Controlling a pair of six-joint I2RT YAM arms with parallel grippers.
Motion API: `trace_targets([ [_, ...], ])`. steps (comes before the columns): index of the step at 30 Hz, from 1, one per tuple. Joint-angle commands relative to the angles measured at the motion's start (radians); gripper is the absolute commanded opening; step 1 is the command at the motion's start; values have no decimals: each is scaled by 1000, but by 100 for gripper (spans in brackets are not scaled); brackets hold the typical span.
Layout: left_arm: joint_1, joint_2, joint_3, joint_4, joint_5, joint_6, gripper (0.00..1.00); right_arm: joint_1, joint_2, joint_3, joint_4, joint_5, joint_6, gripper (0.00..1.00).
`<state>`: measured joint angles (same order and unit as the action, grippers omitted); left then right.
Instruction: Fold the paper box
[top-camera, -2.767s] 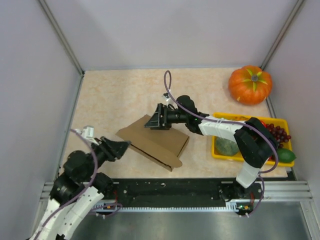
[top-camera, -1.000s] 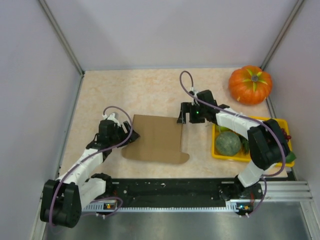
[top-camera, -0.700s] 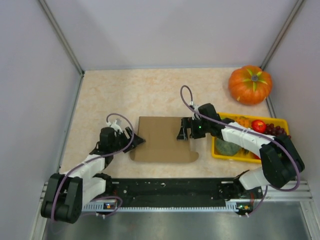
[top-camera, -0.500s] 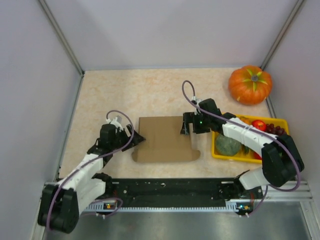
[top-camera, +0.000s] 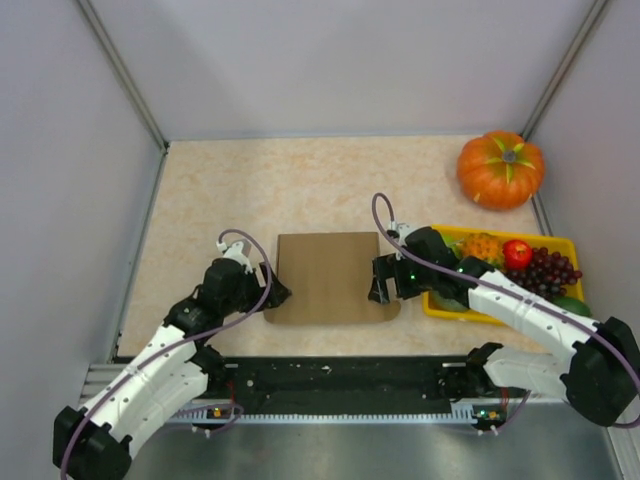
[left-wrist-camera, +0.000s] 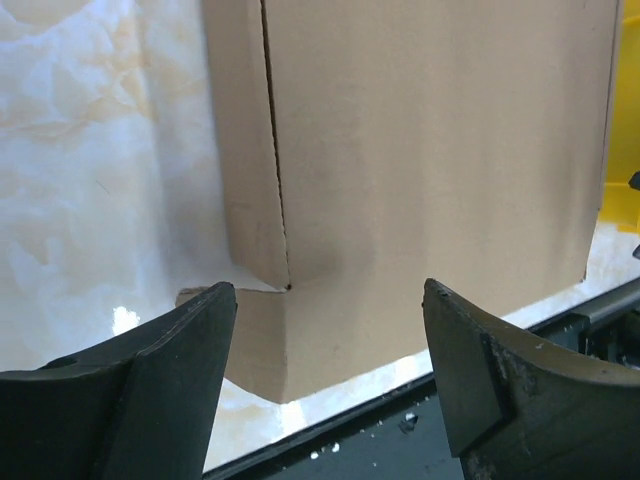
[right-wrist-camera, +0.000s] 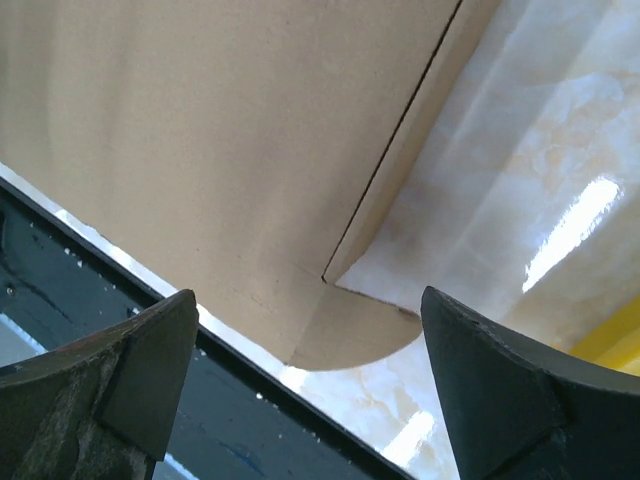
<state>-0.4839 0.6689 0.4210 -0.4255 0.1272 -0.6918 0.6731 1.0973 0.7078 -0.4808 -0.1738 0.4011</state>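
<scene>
The paper box (top-camera: 328, 277) lies flat on the marbled beige tabletop (top-camera: 230, 190), directly between my two grippers. My left gripper (top-camera: 272, 293) is at the box's near left corner with its jaws spread wide and nothing between them. In its wrist view a slit line runs down the cardboard and a small flap juts out below it, just ahead of my fingertips. My right gripper (top-camera: 378, 285) is at the near right corner, also wide open and empty. Just ahead of its fingers a slit ends where a rounded flap lies on the table. I cannot tell whether either gripper touches the cardboard. Just outside my right gripper, on the side away from the box, is a yellow tray (top-camera: 450, 312) holding dark grapes (top-camera: 548, 270) and a red fruit (top-camera: 517, 253). Well beyond it, in the far right corner, sits an orange pumpkin (top-camera: 500, 170). Pale grey walls (top-camera: 340, 60) enclose the table on three sides, with metal posts (top-camera: 120, 70) in the corners. A black rail (top-camera: 340, 375) runs along the near edge behind both grippers.
</scene>
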Motion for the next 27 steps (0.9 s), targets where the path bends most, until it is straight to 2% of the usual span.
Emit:
trace_targets([
  [1,-4,-31,-30,115,-70,26,81,3,30,-39,135,-41,-28,93],
  [3,1,-34,-73,259,-78,-6,85,2,35,-76,192,-73,-19,94],
  [5,2,1,-64,284,-89,8,86,3,47,-90,261,-116,-21,93],
  [7,8,66,-15,266,-106,20,84,25,46,-76,231,-72,-47,90],
  [8,11,83,8,240,-107,29,83,58,23,-64,196,82,-103,90],
  [9,13,87,25,199,-115,31,83,106,12,-30,164,170,-135,94],
  [10,13,77,39,188,-121,29,83,214,4,-10,133,277,-165,95],
  [11,16,63,38,183,-156,9,84,262,1,7,90,431,-201,96],
  [13,45,20,27,166,-158,-30,86,413,13,36,85,515,-238,99],
  [14,63,12,24,157,-132,-78,88,478,35,50,71,631,-255,99],
  [16,149,14,18,145,-37,-121,89,599,107,79,74,770,-280,99],
  [17,190,21,13,149,80,-149,90,725,140,85,103,900,-329,99],
  [18,276,38,10,154,153,-158,90,774,176,88,122,960,-364,99],
  [19,316,46,2,160,204,-167,89,827,273,90,148,1017,-396,99],
  [20,350,54,1,166,245,-181,90,891,323,91,184,1106,-498,98],
  [21,396,61,-2,174,305,-186,89,916,382,91,261,1149,-545,98],
  [23,424,66,-5,180,325,-196,90,939,545,114,304,1241,-640,96],
  [27,476,103,-8,163,374,-230,92,970,699,151,441,1350,-751,84],
])
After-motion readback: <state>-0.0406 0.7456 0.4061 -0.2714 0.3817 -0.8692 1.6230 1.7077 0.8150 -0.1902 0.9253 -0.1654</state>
